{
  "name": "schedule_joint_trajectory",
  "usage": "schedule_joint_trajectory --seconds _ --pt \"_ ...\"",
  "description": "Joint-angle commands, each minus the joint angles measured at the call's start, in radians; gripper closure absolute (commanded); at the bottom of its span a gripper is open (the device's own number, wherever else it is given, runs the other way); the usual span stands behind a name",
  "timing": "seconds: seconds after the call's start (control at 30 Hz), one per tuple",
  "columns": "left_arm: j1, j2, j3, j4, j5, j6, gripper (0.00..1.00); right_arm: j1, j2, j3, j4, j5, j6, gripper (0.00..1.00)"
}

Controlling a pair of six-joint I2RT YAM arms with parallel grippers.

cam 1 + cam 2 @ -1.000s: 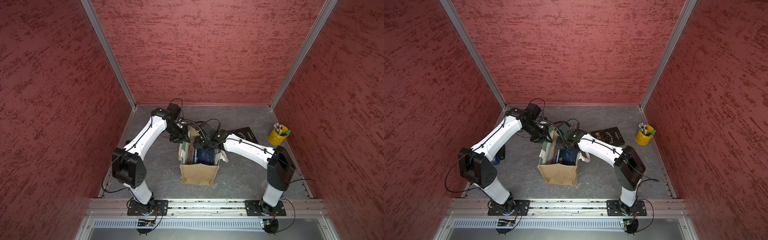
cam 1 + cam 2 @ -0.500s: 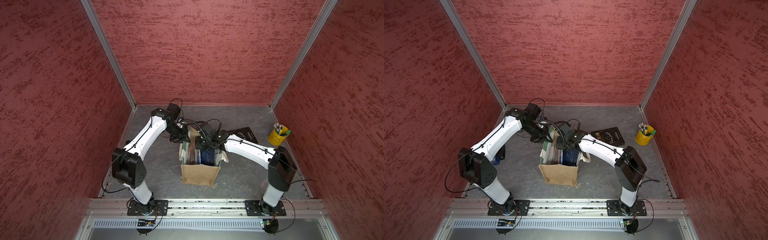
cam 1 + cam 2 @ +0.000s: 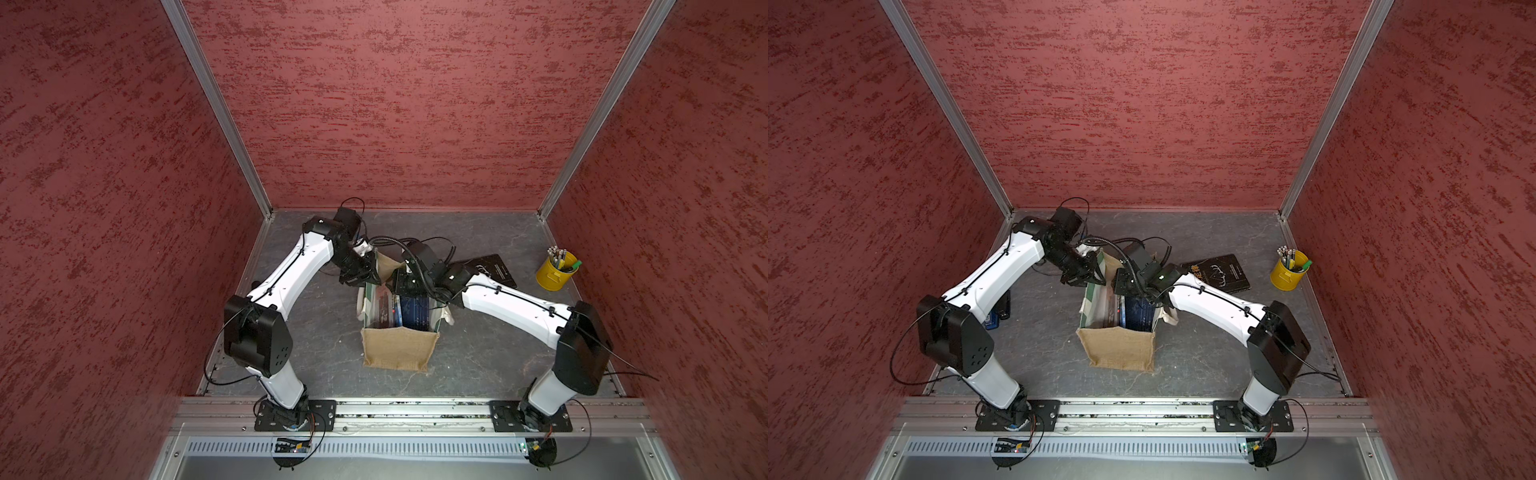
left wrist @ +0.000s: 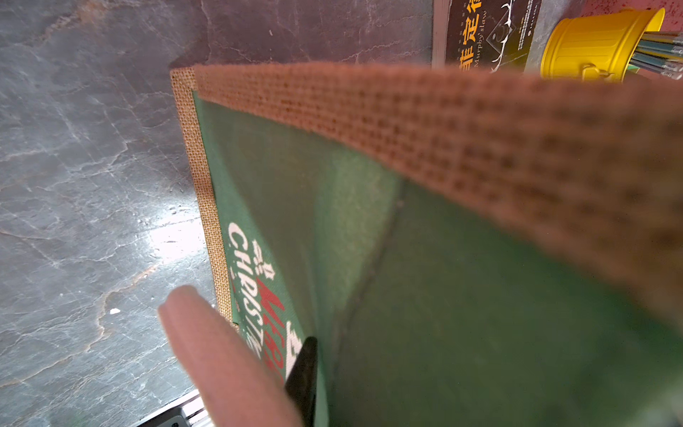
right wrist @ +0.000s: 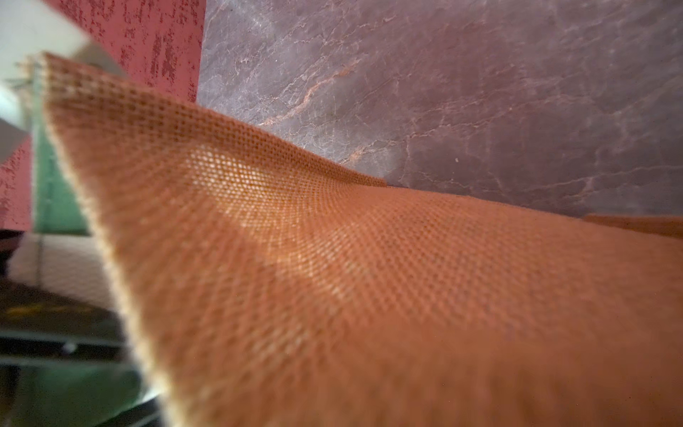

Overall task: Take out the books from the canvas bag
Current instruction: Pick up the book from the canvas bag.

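risk note: soft bag, packed books, both arms crowded at the far rim

nearest, the canvas bag (image 3: 397, 347) stands upright on the table (image 3: 478, 357), plain burlap wall to the front; the books (image 3: 409, 309) stand on edge inside, packed side by side, so lifting one may drag a neighbour or tip the soft bag; at the far-left corner the left gripper (image 3: 369, 277) appears pinched on the bag's rim, arm reaching in low and bent at the elbow; a slip there would let the mouth sag shut; the right gripper (image 3: 405, 291) hangs over the far end of the books, wrist bent down, burlap filling its wrist view; it is partly open; it may catch cloth or strike the other arm; beyond, a black book (image 3: 492, 270) lies flat near a yellow pencil cup (image 3: 555, 274).
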Motion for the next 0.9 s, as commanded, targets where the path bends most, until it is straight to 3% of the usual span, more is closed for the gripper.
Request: schedule_joint_trajectory --seconds 0.0,0.1,0.33,0.4,0.7,0.77,0.87 --pt "0.006 -0.004 -0.011 0.011 0.009 0.002 0.76 -0.012 0.017 -0.024 0.098 -0.048 0.029 0.50" --pt "0.009 -0.002 -0.013 0.011 0.012 0.003 0.76 -0.017 0.034 -0.028 0.111 -0.066 0.025 0.49" --pt "0.020 0.001 -0.014 0.013 0.015 0.004 0.76 -0.031 0.018 -0.073 0.201 -0.127 0.019 0.80" --pt "0.022 0.001 -0.013 0.013 0.015 0.005 0.76 -0.032 0.011 -0.084 0.228 -0.144 0.014 0.85" --pt "0.032 0.009 -0.011 0.014 0.020 0.010 0.76 -0.039 0.055 -0.071 0.237 -0.179 -0.002 0.88" --pt "0.035 0.009 -0.011 0.015 0.020 0.011 0.76 -0.038 0.078 -0.046 0.187 -0.159 -0.007 0.77" --pt "0.040 0.008 -0.013 0.015 0.021 0.011 0.76 -0.038 0.109 -0.012 0.125 -0.141 -0.030 0.73"
